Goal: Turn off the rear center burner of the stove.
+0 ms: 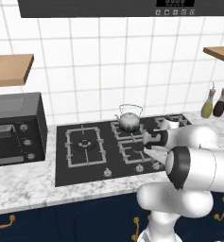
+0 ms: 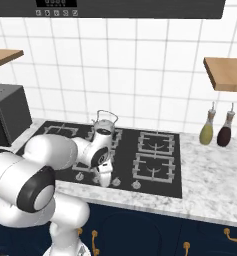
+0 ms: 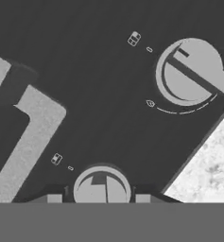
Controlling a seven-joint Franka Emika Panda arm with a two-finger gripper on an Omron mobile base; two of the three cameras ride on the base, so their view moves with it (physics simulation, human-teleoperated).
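Gripper: the gripper (image 2: 104,176) hangs low over the front edge of the stove, pointing down at the knob row; in the hand view its two dark tips sit on either side of a silver knob (image 3: 102,185), apart, with the knob between them; whether the pads touch the knob cannot be told.
Knobs: a second knob (image 3: 191,72) lies to the upper right in the hand view, its bar handle tilted; small burner marks are printed on the glass beside each knob.
Stove: the stove (image 1: 62,165) is a flat black glass cooktop set in a pale marble counter (image 2: 210,185); the knob row runs along its front edge.
Rear center burner: the rear center burner (image 1: 117,130) is the back grate of the middle pair; a silver kettle (image 1: 129,120) stands on it; no flame can be made out.
Left side: a black microwave (image 1: 14,127) stands on the counter beside the large single grate (image 1: 84,145).
Right side: two bottles (image 2: 216,129) stand near the wall, well apart from the gripper.
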